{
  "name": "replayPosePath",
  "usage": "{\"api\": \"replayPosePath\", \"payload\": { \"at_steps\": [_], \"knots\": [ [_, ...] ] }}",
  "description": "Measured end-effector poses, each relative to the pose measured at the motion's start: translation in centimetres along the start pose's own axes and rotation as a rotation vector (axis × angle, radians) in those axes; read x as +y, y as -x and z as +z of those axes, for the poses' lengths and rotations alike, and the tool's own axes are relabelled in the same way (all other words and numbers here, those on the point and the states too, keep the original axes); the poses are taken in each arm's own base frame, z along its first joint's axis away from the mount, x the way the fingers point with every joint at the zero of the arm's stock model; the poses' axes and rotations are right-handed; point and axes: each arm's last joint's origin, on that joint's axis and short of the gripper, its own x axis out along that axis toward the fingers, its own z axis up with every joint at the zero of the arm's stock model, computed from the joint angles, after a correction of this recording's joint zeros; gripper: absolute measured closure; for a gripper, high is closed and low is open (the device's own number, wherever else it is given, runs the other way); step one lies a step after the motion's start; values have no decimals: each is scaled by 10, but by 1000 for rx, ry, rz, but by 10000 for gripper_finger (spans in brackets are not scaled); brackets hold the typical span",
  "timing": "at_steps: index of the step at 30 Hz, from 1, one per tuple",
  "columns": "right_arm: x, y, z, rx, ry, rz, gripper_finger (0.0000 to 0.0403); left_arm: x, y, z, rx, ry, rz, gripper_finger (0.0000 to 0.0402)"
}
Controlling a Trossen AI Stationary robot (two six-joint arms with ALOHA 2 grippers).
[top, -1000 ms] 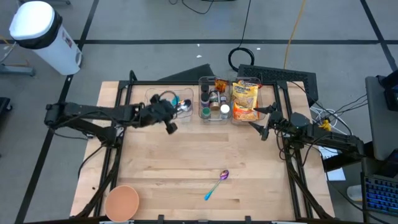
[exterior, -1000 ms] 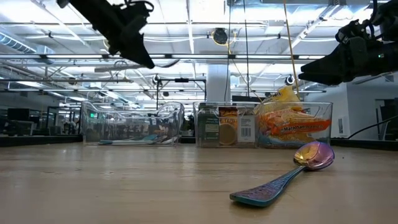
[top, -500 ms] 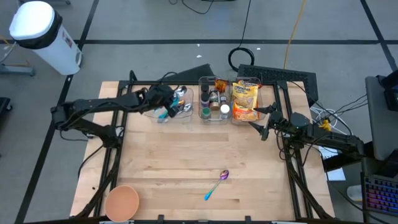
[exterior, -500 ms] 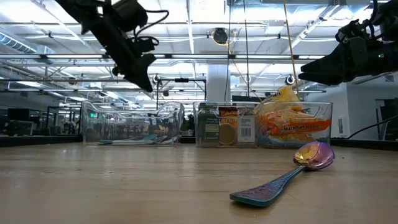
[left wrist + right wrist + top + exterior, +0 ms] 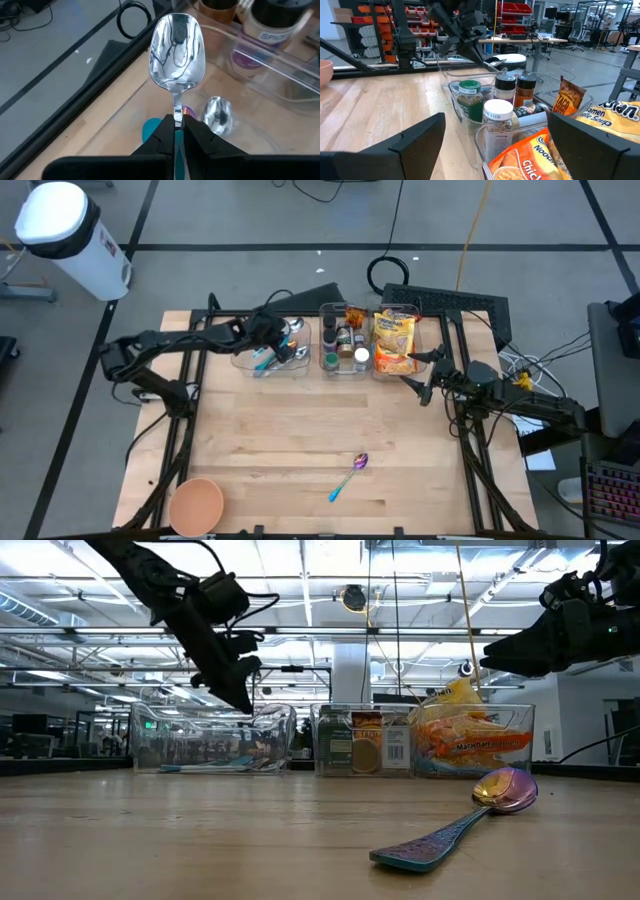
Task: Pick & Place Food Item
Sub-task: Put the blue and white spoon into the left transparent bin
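My left gripper (image 5: 268, 332) is over the left clear bin (image 5: 262, 364) at the table's far side, shut on a silver spoon (image 5: 176, 55). It also shows in the low view (image 5: 240, 690), just above the bin (image 5: 210, 745). My right gripper (image 5: 425, 378) is open and empty, waiting beside the right bin, where orange snack bags (image 5: 393, 340) stand. Spice jars (image 5: 345, 345) stand in the middle bin. An iridescent spoon (image 5: 348, 477) lies flat on the table toward the near edge. My left gripper pinches the silver spoon's handle (image 5: 177, 116) just behind the bowl, between its two fingertips. The spoon runs along the fingers, its bowl (image 5: 176, 47) sticking out ahead of them with the hollow side facing the camera. The fingers slant down over the bin. The spoon is lifted clear.
Another silver spoon (image 5: 217, 114) and a blue-handled utensil (image 5: 149, 131) lie in the left bin. A pink bowl (image 5: 195, 505) sits at the near left corner. A dark frame (image 5: 190, 410) runs along the table's sides. Bare wood lies in the middle.
My left gripper has gone toward the table's far edge and down, from in front of the left bin to just over it. My right gripper has kept still.
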Motion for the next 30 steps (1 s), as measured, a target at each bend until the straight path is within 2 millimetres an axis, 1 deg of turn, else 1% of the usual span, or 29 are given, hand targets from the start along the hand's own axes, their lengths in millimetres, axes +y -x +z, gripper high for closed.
{"api": "replayPosePath", "payload": {
  "at_steps": [3,8,13,16,21,30],
  "knots": [
    [0,0,0,0,0,0,55,2,-5,-1,6,8,-7,386],
    [0,0,0,0,0,0,55,3,-7,-3,-3,20,-10,386],
    [0,0,0,0,0,1,55,3,-13,-18,-33,52,-16,386],
    [0,0,0,0,0,0,55,2,-16,-30,-27,73,-17,386],
    [0,0,0,0,0,0,55,2,-18,-45,4,89,-16,386],
    [0,0,0,0,0,0,55,1,-20,-59,26,97,-15,386]
  ]
}}
